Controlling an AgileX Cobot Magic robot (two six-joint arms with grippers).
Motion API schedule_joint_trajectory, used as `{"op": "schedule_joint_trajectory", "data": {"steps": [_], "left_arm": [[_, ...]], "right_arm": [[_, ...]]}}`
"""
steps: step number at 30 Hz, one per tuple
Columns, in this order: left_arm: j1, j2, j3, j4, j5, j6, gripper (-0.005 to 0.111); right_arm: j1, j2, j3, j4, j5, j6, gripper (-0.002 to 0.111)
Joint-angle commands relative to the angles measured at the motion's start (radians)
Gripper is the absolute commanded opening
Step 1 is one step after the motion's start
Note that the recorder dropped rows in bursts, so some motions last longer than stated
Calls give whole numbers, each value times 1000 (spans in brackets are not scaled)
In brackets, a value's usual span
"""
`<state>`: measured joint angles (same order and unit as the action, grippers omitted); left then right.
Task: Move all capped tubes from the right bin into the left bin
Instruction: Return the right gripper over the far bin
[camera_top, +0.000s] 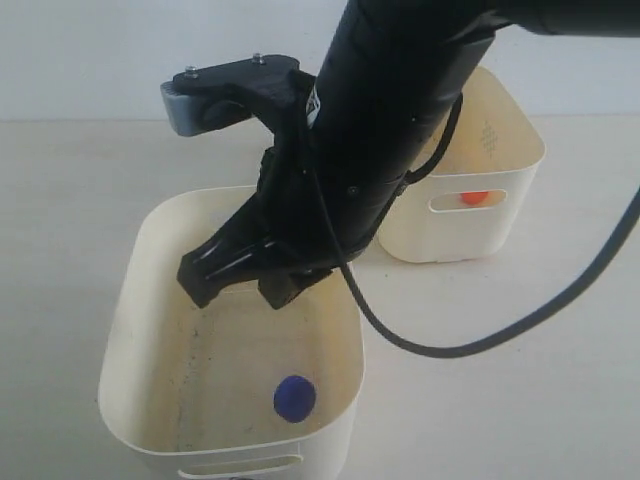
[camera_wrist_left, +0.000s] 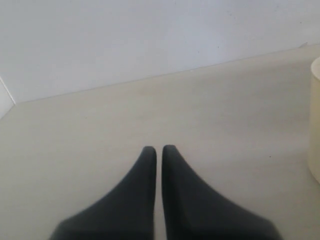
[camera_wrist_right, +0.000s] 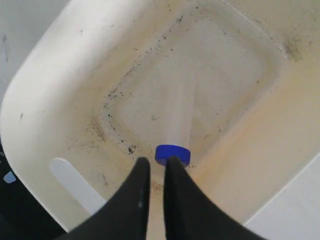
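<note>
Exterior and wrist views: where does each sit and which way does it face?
Exterior view: above, off the arms, looking down on the left bin and right bin; shows the right arm, its right end effector over the left bin.
Left wrist view: on the left arm, facing across the table toward a wall; shows the shut left end effector.
Right wrist view: on the right arm, looking down into the left bin; shows the shut right end effector.
Shared: exterior and right wrist both see the blue-capped tube on that bin's floor.
</note>
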<state>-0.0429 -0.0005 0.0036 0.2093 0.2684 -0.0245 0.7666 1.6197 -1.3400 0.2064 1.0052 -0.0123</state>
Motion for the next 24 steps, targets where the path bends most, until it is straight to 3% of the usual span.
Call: {"op": "schedule_joint_trajectory", "data": {"steps": [1,4,13,19,24], "left_arm": [[-1,0,-4,-4,-8,-13,4],[-1,0,-4,-4,-8,-13,4],[-1,0,-4,-4,-8,-13,4],[-1,0,-4,-4,-8,-13,4],[-1,0,-4,-4,-8,-13,4]], "right_arm": [[0,-4,-1,-88,3,12,0],[-2,-4,-23,-218,8,60,0],[-28,-4,-140,-849,23,411,0],[-190,-4,-140,-827,11,451,0],[-410,-2,-153,-657,-82,425,0]]}}
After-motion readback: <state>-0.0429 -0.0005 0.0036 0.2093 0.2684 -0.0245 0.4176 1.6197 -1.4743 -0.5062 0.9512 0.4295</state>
